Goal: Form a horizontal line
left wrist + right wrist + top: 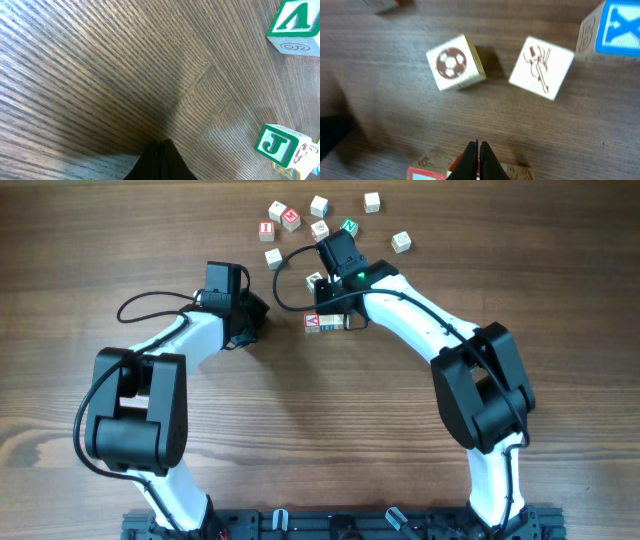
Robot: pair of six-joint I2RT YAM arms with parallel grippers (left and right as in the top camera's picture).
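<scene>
A short row of letter cubes [314, 322] lies mid-table, with a red-lettered cube at its left end. The right arm covers the row's other end. My right gripper [330, 310] is over the row. In the right wrist view its fingers [477, 146] are shut and empty above a red-framed cube [422, 175] and a pale cube [517, 172]. My left gripper [255, 315] is left of the row and apart from it. The left wrist view shows it shut [162, 146] and empty over bare wood.
Several loose letter cubes lie at the back, among them a red M cube [291, 219] and a green one [349, 226]. Ahead of my right gripper are a soccer-ball cube [454, 62], a violin cube [541, 67] and a blue X cube [620, 27]. Green V [295, 22] and J [277, 145] cubes lie right of my left gripper.
</scene>
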